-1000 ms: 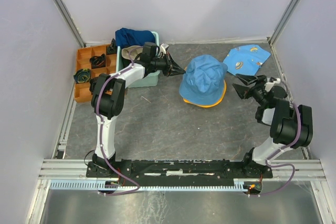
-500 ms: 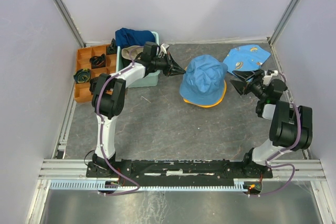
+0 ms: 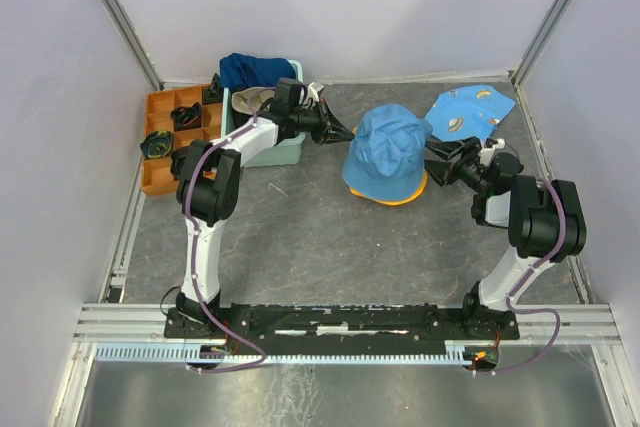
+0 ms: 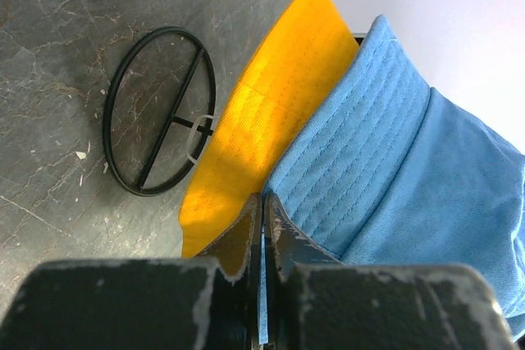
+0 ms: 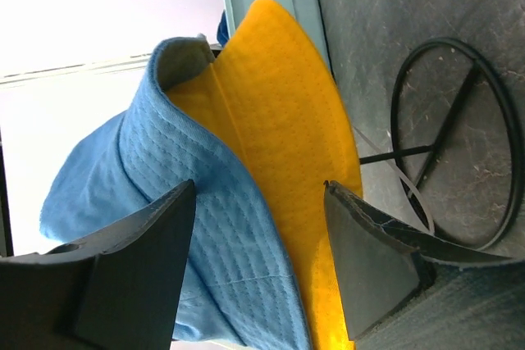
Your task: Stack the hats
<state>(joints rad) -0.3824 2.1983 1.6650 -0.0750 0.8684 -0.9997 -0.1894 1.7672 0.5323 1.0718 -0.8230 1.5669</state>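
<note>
The light blue hat (image 3: 388, 142) sits over the yellow-orange hat (image 3: 408, 193) in the middle of the table. My left gripper (image 3: 345, 134) is at their left side. In the left wrist view the left gripper (image 4: 262, 198) is shut on the edge of the light blue hat's brim (image 4: 361, 129), with the yellow-orange brim (image 4: 262, 96) just beside it. My right gripper (image 3: 432, 161) is at the hats' right side and open. In the right wrist view the right gripper (image 5: 259, 186) has the blue brim (image 5: 205, 194) and the yellow-orange brim (image 5: 287, 137) between its fingers. A dark navy hat (image 3: 255, 70) lies in the tub.
A mint-green tub (image 3: 282, 152) stands at the back left, next to an orange compartment tray (image 3: 160, 175). A flat printed light-blue cloth (image 3: 470, 110) lies at the back right. A black wire ring (image 4: 160, 112) lies on the table under the hats' edge.
My right gripper has moved left, from beside the printed cloth up to the hats' right brim, still open. The left gripper has stayed shut at the left brim.
</note>
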